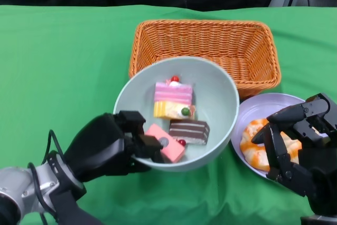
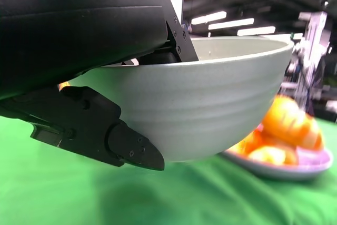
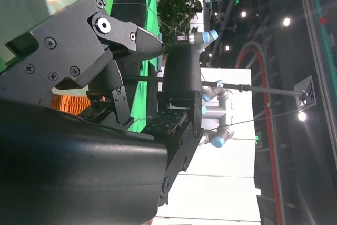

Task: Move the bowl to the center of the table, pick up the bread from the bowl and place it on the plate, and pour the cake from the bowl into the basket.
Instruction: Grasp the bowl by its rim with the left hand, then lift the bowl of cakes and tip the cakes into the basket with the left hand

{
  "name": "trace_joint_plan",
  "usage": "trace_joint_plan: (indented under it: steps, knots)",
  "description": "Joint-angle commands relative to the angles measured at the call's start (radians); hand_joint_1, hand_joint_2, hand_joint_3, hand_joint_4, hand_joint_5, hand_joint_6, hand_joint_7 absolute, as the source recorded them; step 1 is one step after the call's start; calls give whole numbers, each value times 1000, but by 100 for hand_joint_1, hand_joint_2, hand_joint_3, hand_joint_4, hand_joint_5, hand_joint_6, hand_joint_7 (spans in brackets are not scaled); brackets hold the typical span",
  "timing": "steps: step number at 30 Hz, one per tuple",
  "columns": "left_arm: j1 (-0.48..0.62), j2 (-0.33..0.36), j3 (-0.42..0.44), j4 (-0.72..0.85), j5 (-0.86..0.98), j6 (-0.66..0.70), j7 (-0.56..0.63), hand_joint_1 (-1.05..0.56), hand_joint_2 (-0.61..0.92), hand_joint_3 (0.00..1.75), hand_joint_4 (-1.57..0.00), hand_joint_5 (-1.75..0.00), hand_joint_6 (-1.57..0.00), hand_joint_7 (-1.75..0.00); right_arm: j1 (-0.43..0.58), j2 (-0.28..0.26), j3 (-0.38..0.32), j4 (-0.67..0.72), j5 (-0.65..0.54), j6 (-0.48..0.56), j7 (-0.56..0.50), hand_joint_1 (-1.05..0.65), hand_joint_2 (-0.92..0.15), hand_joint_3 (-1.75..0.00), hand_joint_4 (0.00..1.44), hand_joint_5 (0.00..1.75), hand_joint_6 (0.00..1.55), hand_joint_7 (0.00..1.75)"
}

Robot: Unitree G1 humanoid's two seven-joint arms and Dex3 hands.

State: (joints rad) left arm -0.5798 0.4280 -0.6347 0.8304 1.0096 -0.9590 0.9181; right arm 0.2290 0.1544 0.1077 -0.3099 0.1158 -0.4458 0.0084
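A pale green bowl (image 1: 221, 96) holds several small cake pieces (image 1: 174, 96), pink, yellow and chocolate. My left hand (image 1: 113, 143) grips the bowl's near left rim, and in the left wrist view the bowl (image 2: 210, 109) hangs above the green cloth. Behind it stands the orange wicker basket (image 1: 253, 46). At the right, orange-glazed bread (image 1: 255, 146) lies on a lilac plate (image 1: 274, 104). My right hand (image 1: 297, 146) hovers over the bread with fingers closed and nothing in them. In the right wrist view the right hand (image 3: 100, 61) fills much of the frame.
Green cloth (image 1: 58, 67) covers the table, with free room at the left and along the front. The table's far edge runs just behind the basket. The plate (image 2: 295, 164) with bread (image 2: 287, 130) sits right beside the raised bowl.
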Motion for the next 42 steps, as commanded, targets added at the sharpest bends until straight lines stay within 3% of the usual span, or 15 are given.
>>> trace_joint_plan:
  steps: [1,4,8,12,17,20,22,27,33,36,42]
  knots:
    - [-1,25,60,-61,-65,-37,-3,-3,47,100,-72,-167,-82,-122,-5,5,-14,-1,-6,-4,-16,-17,-50,-91,74,151,73,117]
    - [13,24,102,-101,-120,-65,-47,-3,38,119,-73,-169,-84,-120,-7,2,-22,13,-39,-11,-28,-13,-50,-96,74,150,72,117]
    - [13,20,153,-147,-202,-101,-138,-2,32,130,-74,-170,-87,-117,-7,4,-25,57,-89,-29,-50,-14,-52,-95,74,148,72,115]
    - [-20,8,195,-163,-256,-119,-230,-4,36,126,-78,-159,-91,-109,-13,4,-16,111,-113,-53,-57,-13,-56,-88,75,149,72,114]
    - [-78,-30,237,-140,-305,-122,-324,-6,36,129,-77,-159,-90,-112,-14,6,-4,142,-126,-73,-58,-13,-56,-88,74,152,72,115]
    - [-113,-55,250,-107,-330,-122,-372,-5,39,121,-77,-155,-92,-108,-15,5,2,150,-124,-73,-54,-16,-55,-88,73,153,71,115]
    - [-139,-76,255,-82,-349,-106,-409,-7,41,117,-81,-141,-92,-106,-18,-4,7,161,-112,-74,-39,-18,-54,-87,72,154,70,116]
    - [-198,-126,271,-20,-360,-89,-445,-7,45,111,-85,-128,-93,-102,-25,-15,12,184,-101,-84,-13,-16,-55,-88,70,153,68,119]
    - [-294,-203,271,104,-373,-53,-467,-5,54,98,-82,-139,-92,-99,-33,-13,20,231,-129,-123,-13,-18,-54,-87,70,151,66,122]
    - [-337,-240,272,165,-388,-39,-483,-4,59,91,-76,-149,-89,-100,-32,-12,31,243,-124,-131,-4,-20,-59,-77,68,153,63,126]
    - [-380,-297,291,235,-449,-23,-550,-3,62,88,-71,-160,-86,-108,-33,-7,39,269,-120,-144,5,-20,-62,-71,67,155,62,128]
